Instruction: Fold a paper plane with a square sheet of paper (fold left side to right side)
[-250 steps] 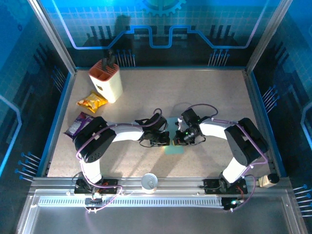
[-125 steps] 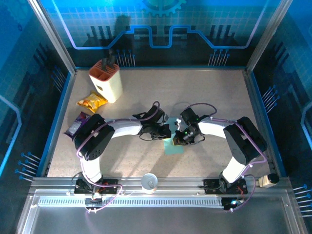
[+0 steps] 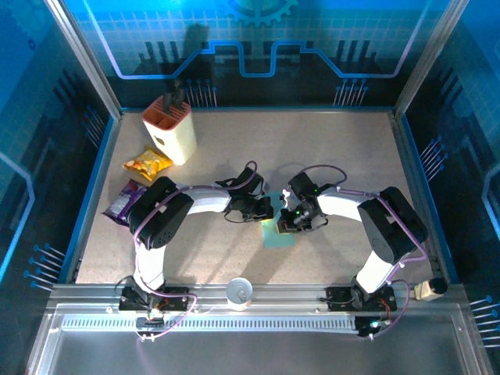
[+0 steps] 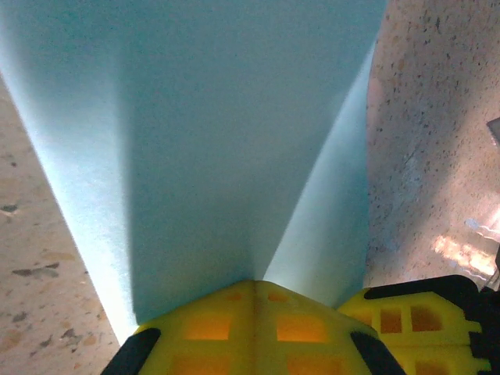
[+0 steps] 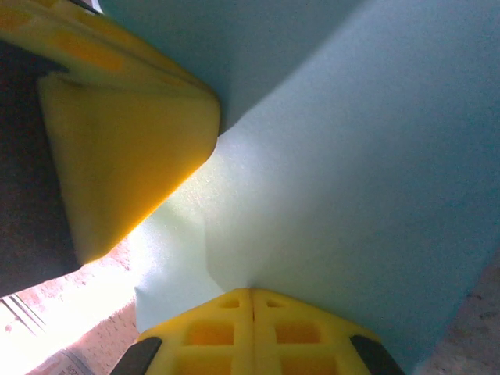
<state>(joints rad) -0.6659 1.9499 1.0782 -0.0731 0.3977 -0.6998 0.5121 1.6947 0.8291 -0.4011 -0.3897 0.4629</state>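
Both arms bent inward, left gripper (image 3: pixel 263 211) from nine o'clock, right gripper (image 3: pixel 286 223) from three, each tightly pinching the square sheet of paper (image 3: pixel 279 235)

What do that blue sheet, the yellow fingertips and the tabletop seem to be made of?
Blue sheet: thin matte paper, likely; it holds a sharp crease. Yellow fingertips: probably soft matte foam or rubber, moulded with square pockets. Tabletop: speckled beige, perhaps stone-look laminate; hard to say.

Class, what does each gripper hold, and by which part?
Both pinch the light-blue sheet of paper: left gripper at one edge, by a crease; right gripper elsewhere on its edge.
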